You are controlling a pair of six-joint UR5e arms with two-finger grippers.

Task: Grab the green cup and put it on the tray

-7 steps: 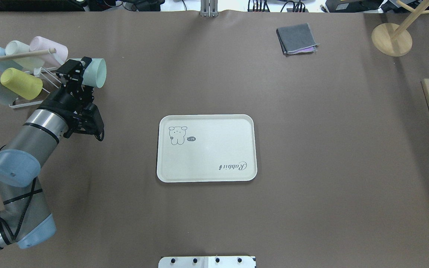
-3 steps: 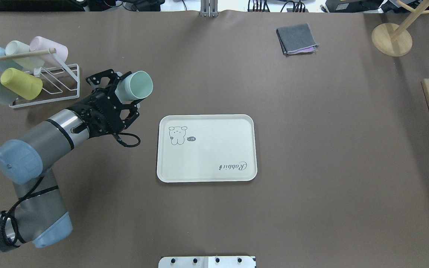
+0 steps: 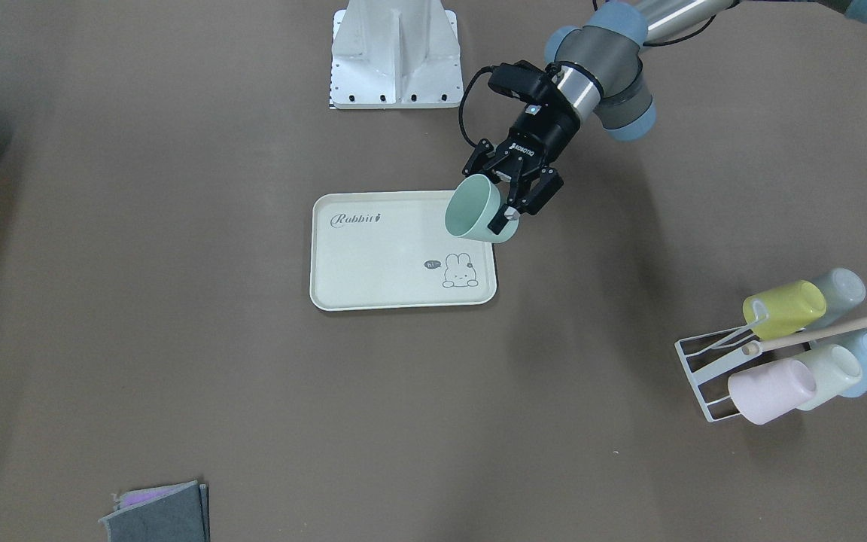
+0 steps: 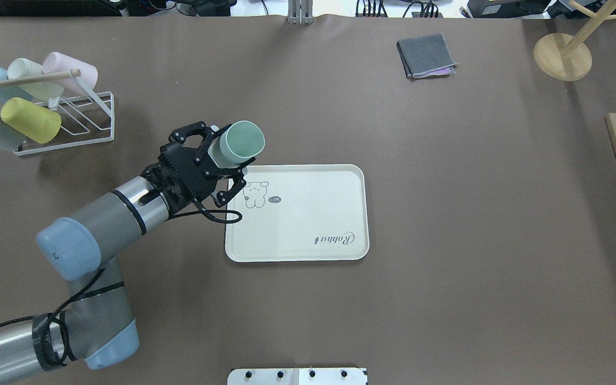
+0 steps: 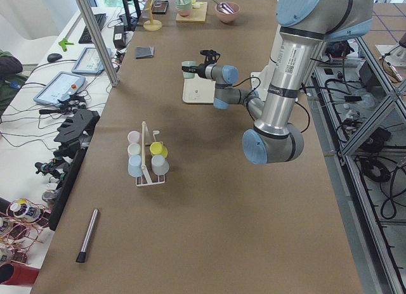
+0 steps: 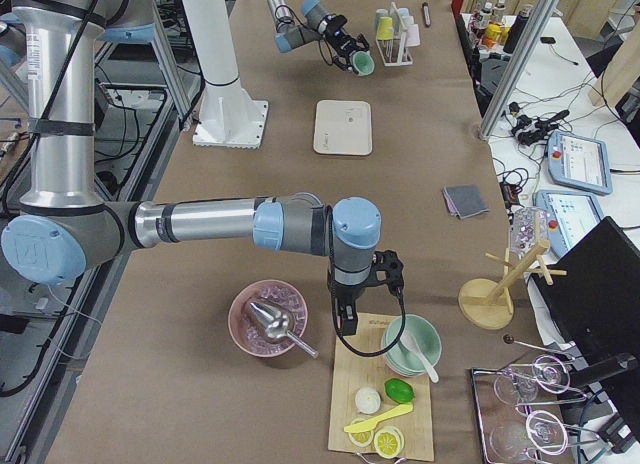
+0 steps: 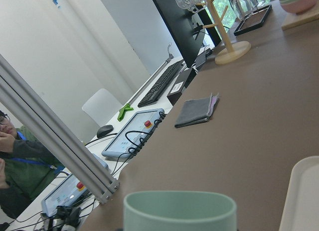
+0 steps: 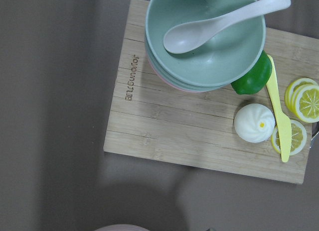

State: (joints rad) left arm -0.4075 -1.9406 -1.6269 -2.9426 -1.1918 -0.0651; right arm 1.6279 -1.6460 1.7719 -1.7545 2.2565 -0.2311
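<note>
The green cup (image 4: 241, 143) is gripped at its base by my left gripper (image 4: 226, 160) and lies tilted on its side in the air, mouth facing away from the arm. It hangs over the corner of the cream tray (image 4: 308, 219) near the bunny drawing. The front-facing view shows the cup (image 3: 473, 211) over the tray's (image 3: 388, 263) edge, with the gripper (image 3: 512, 203) shut on it. The left wrist view shows the cup's rim (image 7: 179, 207) and the tray's corner (image 7: 304, 191). My right gripper (image 6: 345, 319) hangs over a wooden board far to the right; it is open.
A white wire rack (image 4: 72, 120) with several pastel cups stands at the far left. A folded grey cloth (image 4: 425, 55) and a wooden stand (image 4: 562, 56) are at the back right. The wooden board (image 8: 199, 126) holds stacked bowls (image 8: 204, 47), a spoon and lemon slices.
My left arm has swung right from the rack towards the tray, carrying the green cup. The cup now hangs over the tray's far-left corner.
</note>
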